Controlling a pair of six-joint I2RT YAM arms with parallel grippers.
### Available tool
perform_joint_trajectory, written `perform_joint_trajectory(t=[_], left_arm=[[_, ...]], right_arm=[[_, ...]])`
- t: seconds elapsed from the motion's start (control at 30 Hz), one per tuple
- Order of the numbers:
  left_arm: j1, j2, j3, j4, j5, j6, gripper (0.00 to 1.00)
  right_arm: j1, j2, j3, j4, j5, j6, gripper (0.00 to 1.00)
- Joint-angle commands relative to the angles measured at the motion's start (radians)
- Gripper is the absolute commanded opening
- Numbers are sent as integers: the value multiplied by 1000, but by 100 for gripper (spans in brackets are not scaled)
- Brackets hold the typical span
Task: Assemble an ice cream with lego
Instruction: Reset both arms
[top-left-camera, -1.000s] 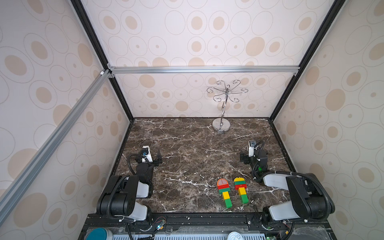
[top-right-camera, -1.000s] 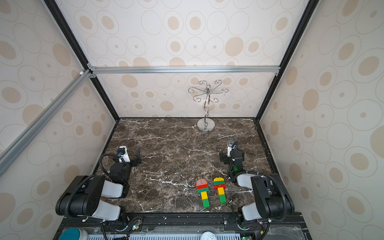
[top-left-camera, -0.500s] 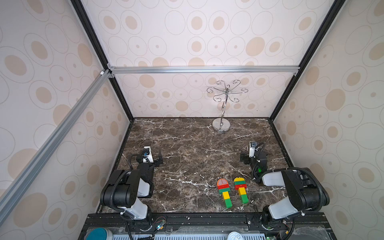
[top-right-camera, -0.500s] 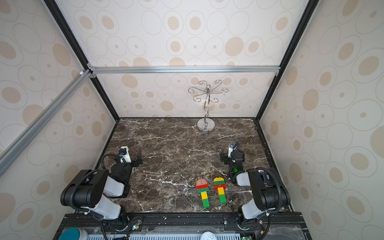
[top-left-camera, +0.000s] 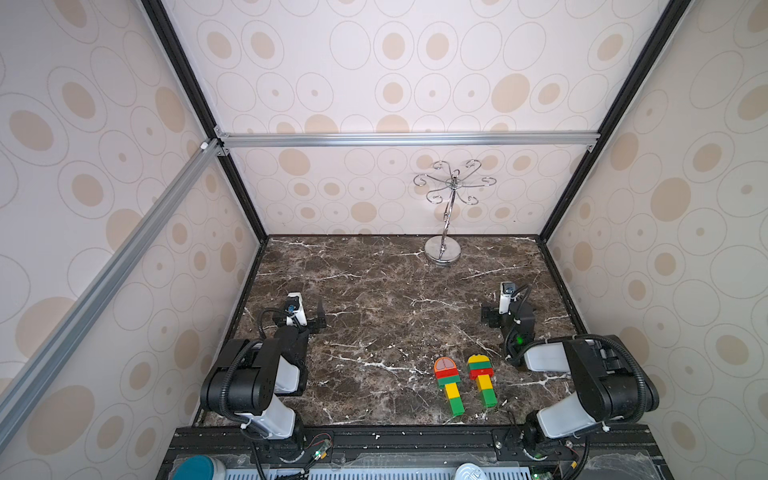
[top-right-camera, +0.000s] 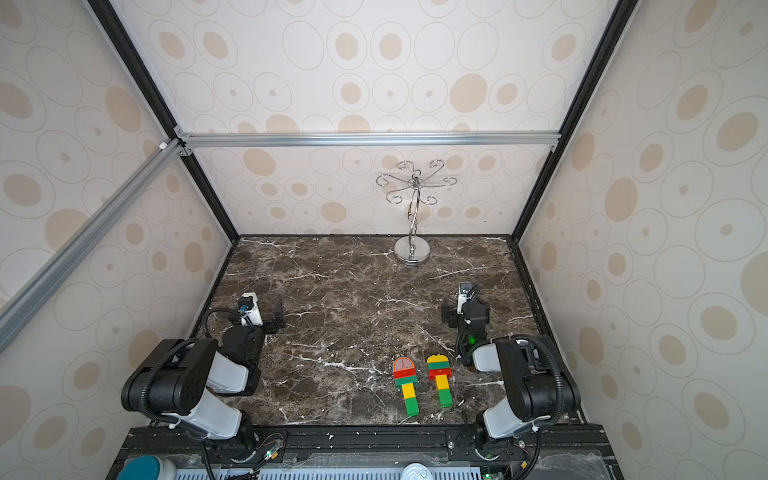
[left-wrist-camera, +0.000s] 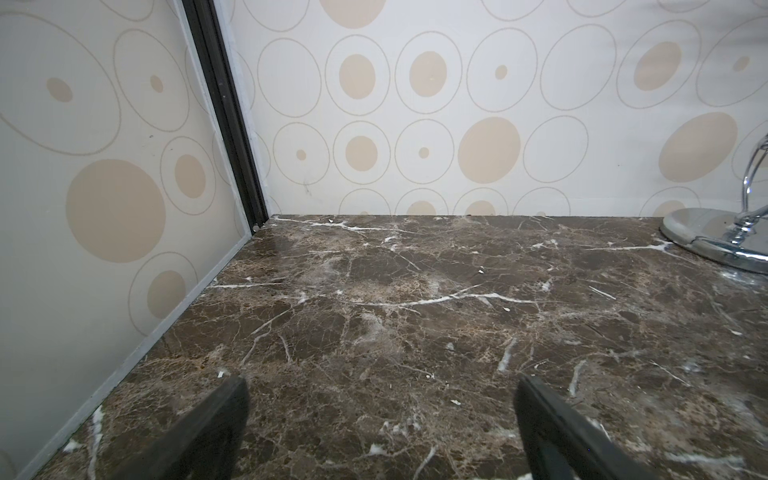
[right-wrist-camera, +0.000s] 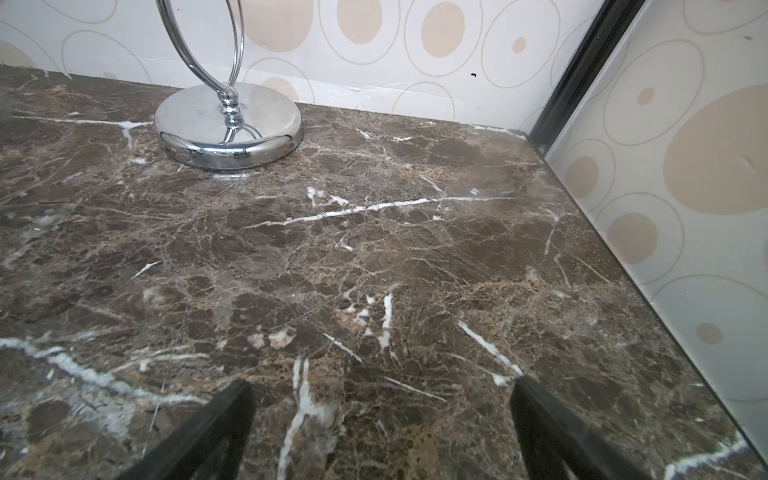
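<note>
Two built lego ice creams lie side by side on the marble table near its front right. One has an orange dome (top-left-camera: 445, 366) (top-right-camera: 404, 367) over red, green, yellow and green bricks. The other has a yellow dome (top-left-camera: 478, 360) (top-right-camera: 437, 360) over green, red, yellow and green bricks. My left gripper (top-left-camera: 303, 318) (top-right-camera: 262, 320) (left-wrist-camera: 381, 380) hovers above the table at the left, open and empty. My right gripper (top-left-camera: 505, 316) (top-right-camera: 465, 313) (right-wrist-camera: 382, 382) stands open and empty behind the yellow-domed one. Neither wrist view shows any lego.
A silver hooked metal stand (top-left-camera: 443, 252) (top-right-camera: 412, 252) (left-wrist-camera: 715, 241) (right-wrist-camera: 227, 124) stands at the back of the table, right of centre. Patterned walls with black frame posts close in the table on three sides. A black rail runs along the front edge.
The rear links of both arms have shifted a little and settled. Both grippers stay open in nearly the same places. The lego has not moved.
</note>
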Motion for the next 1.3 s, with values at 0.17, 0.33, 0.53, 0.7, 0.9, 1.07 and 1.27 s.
perform_joint_trajectory(t=[0.17, 0.33, 0.53, 0.7, 0.9, 1.07, 1.27], left_arm=[[8, 3, 28, 0, 18, 23, 100], [8, 3, 45, -33, 12, 22, 100], [8, 3, 51, -47, 8, 19, 100], [8, 2, 71, -87, 15, 22, 100], [6, 2, 85, -114, 21, 26, 100], [7, 1, 85, -113, 21, 27, 100], [6, 1, 86, -116, 21, 31, 100]], right_arm=[[-9, 7, 9, 7, 12, 4, 99], [-9, 11, 18, -2, 78, 34, 99], [-9, 5, -1, 26, 24, 13, 98], [-9, 9, 14, 1, 51, 21, 99], [-9, 10, 17, -3, 50, 20, 99], [-9, 10, 17, -5, 49, 21, 98], [-9, 10, 17, -4, 49, 22, 99]])
